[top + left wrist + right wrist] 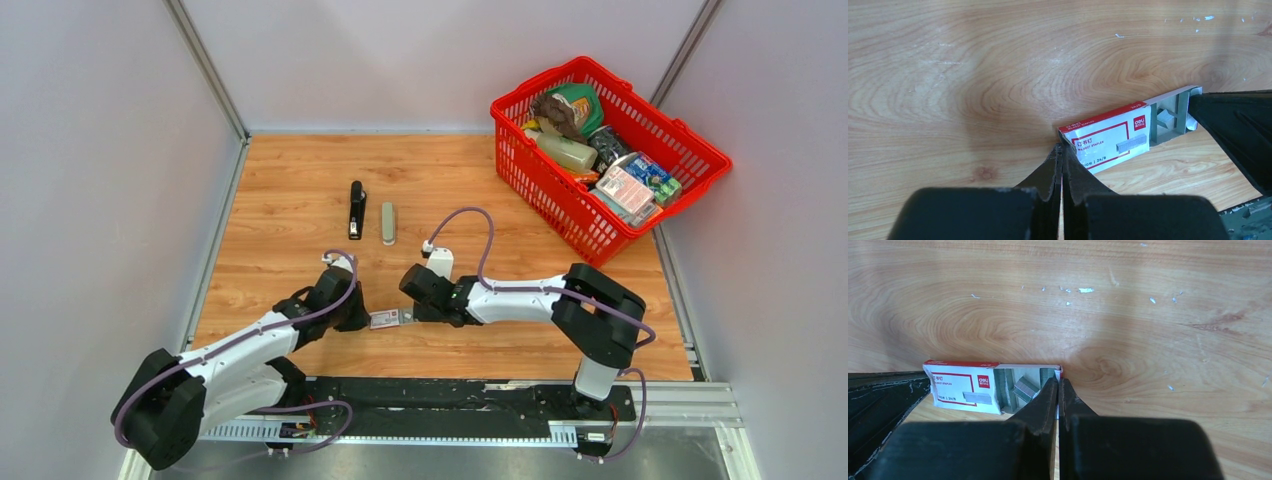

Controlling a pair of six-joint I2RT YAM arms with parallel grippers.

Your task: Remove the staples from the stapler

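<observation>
The black stapler lies on the wooden table, far from both grippers. Between the grippers sits a small white-and-red staple box, slid partly open. My left gripper is shut on the end of the box's sleeve, and the pinch shows in the left wrist view. My right gripper is shut on the end wall of the box's inner tray, seen in the right wrist view. Grey strips of staples lie in the exposed tray, also in the left wrist view.
A pale grey oblong bar lies just right of the stapler. A red basket full of groceries stands at the back right. Small white flecks lie scattered on the wood. Grey walls close the table on the left, back and right.
</observation>
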